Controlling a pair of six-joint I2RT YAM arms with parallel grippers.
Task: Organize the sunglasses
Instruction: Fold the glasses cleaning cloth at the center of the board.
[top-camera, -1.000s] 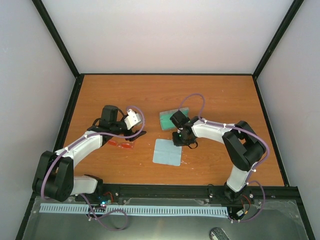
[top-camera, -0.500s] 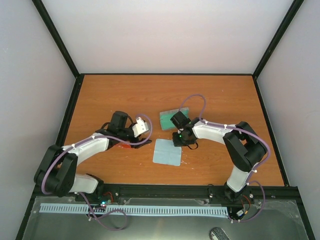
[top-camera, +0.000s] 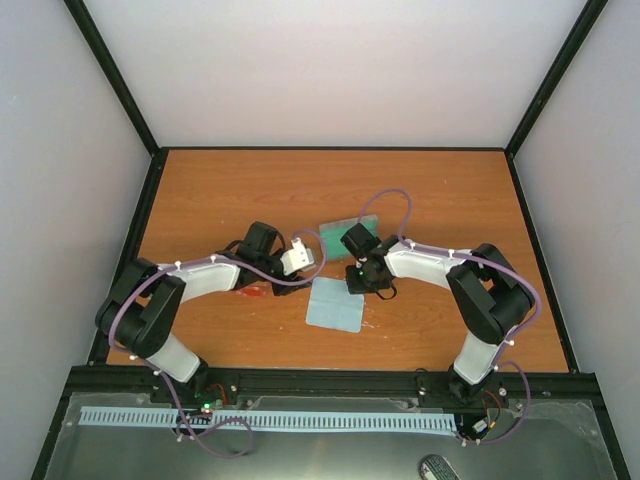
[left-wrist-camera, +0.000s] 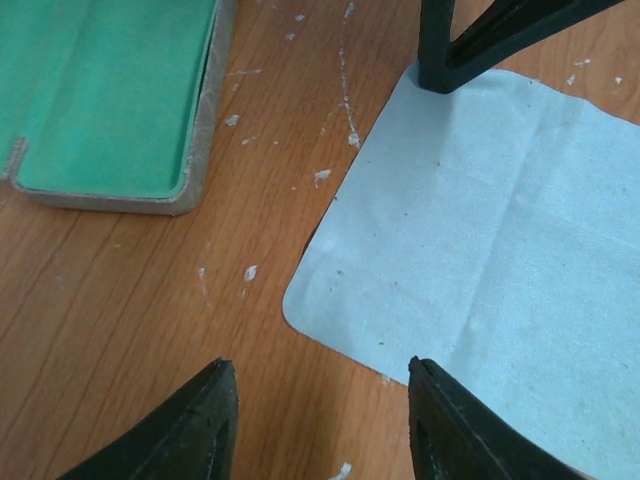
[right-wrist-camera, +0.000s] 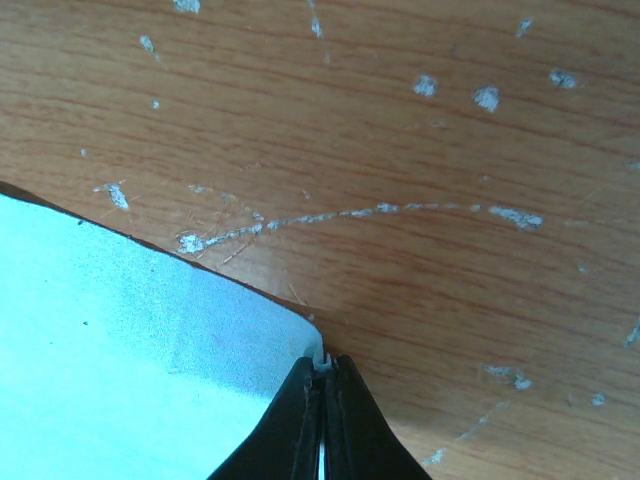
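Observation:
The sunglasses (top-camera: 252, 291), red-orange, lie on the table left of centre, mostly hidden under my left forearm. My left gripper (top-camera: 310, 272) hovers at the far-left corner of the light blue cloth (top-camera: 335, 304). In the left wrist view this gripper (left-wrist-camera: 322, 378) is open, its jaws straddling bare wood just short of the cloth (left-wrist-camera: 480, 250). My right gripper (right-wrist-camera: 322, 366) is shut on the cloth's (right-wrist-camera: 120, 340) far-right corner, which is pinched between its tips and slightly raised. From above, the right gripper (top-camera: 358, 284) sits at the cloth's upper right corner.
The open grey case (top-camera: 346, 237) with its green lining lies just behind the cloth; its corner (left-wrist-camera: 110, 90) shows at the upper left of the left wrist view. Black frame rails edge the table. The wood (right-wrist-camera: 450, 150) is flecked with white marks.
My left arm swung right, off the sunglasses and over to the cloth's corner, with its jaws narrowing. My right gripper closed on the cloth's corner and stayed in place.

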